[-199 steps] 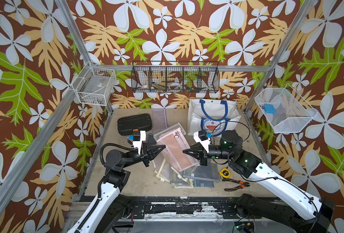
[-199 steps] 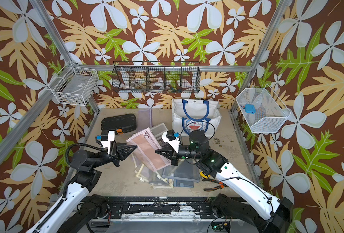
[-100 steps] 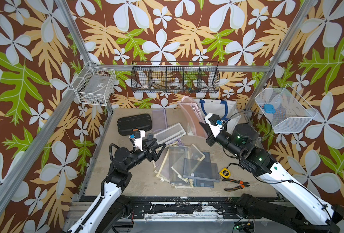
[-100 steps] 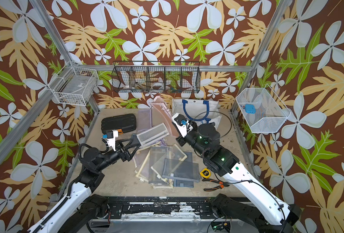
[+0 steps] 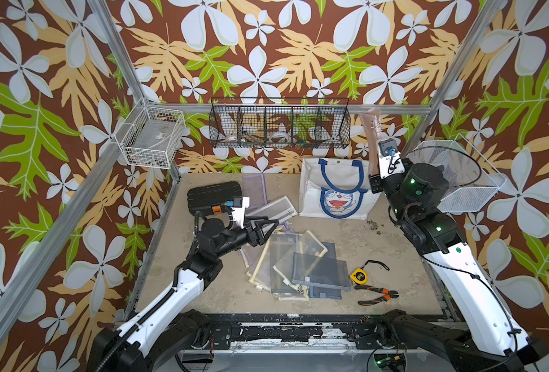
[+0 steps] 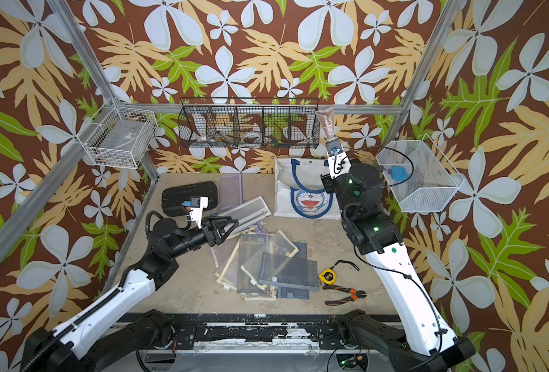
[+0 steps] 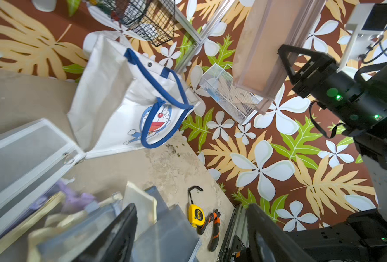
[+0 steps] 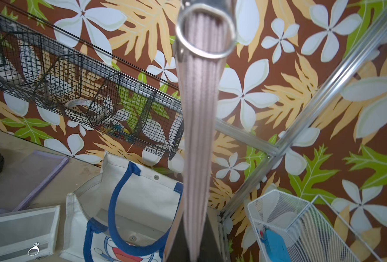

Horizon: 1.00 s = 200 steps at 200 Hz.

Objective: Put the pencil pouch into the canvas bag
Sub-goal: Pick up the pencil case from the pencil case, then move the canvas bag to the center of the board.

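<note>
My left pincer point(image 5: 271, 225) hangs released and empty over the heap of mesh pouches point(image 5: 299, 264) on the table point(image 5: 379, 238), so that side has no part in the job right now. Further right, the canvas bag point(image 5: 337, 175) stands upright by the back wall with its mouth open, and I see nothing inside it. At the far right, my right pincer point(image 7: 282, 61) is clenched on the pink pencil pouch point(image 5: 372, 128), held high by the bag's right edge. I judge the pickup done; lowering the pouch in and letting go remain. In both top views the wrist camera mount hides the right jaws, the pouch shows edge-on and blurred in the right wrist view, and I cannot tell whether it sits squarely over the opening.
</note>
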### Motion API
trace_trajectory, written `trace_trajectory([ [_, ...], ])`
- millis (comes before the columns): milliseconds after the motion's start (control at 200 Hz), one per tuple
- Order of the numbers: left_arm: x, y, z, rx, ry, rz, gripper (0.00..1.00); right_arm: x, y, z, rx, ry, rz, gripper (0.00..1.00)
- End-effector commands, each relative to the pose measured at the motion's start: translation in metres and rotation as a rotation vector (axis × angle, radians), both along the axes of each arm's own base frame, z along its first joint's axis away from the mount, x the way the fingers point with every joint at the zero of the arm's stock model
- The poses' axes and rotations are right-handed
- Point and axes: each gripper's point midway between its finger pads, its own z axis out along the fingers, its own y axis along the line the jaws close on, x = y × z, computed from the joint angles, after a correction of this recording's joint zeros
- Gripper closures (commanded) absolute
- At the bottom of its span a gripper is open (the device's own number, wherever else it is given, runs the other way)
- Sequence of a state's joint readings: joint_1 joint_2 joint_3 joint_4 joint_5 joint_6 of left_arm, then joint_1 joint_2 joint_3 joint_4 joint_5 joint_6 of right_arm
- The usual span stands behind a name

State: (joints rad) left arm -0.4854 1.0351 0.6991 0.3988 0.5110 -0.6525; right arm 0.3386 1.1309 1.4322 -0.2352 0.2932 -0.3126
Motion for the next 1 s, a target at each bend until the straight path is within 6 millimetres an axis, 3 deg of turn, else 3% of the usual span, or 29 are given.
trace_trajectory([
  [0, 0.017, -0.041, 0.011, 0.033, 0.014, -0.008, 0.25, -0.003, -0.005, -0.008, 0.117, 0.016, 0.015, 1.00],
  [70, 0.024, -0.089, 0.021, 0.128, -0.026, -0.040, 0.26, -0.010, -0.013, -0.013, 0.153, 0.015, -0.002, 1.00],
  [130, 0.045, -0.120, 0.020, 0.221, -0.030, -0.023, 0.29, -0.017, -0.021, -0.016, 0.193, 0.006, -0.021, 1.00],
  [290, 0.109, -0.170, 0.013, 0.340, -0.081, 0.009, 0.29, -0.043, -0.038, -0.025, 0.268, -0.024, -0.061, 1.00],
  [395, 0.120, -0.203, 0.013, 0.469, -0.303, -0.106, 0.25, -0.058, -0.042, -0.039, 0.304, -0.018, -0.062, 1.00],
  [616, 0.154, -0.218, -0.035, 0.816, -0.513, -0.180, 0.11, -0.079, -0.033, -0.057, 0.396, 0.000, 0.021, 1.00],
  [811, 0.178, -0.210, -0.083, 1.032, -0.539, -0.167, 0.11, -0.086, -0.033, -0.054, 0.396, -0.015, 0.030, 1.00],
  [881, 0.187, -0.206, -0.101, 1.106, -0.549, -0.153, 0.15, -0.089, -0.035, -0.052, 0.399, -0.028, 0.026, 1.00],
  [996, 0.201, -0.203, -0.114, 1.179, -0.570, -0.110, 0.35, -0.091, -0.039, -0.048, 0.402, -0.043, 0.009, 1.00],
])
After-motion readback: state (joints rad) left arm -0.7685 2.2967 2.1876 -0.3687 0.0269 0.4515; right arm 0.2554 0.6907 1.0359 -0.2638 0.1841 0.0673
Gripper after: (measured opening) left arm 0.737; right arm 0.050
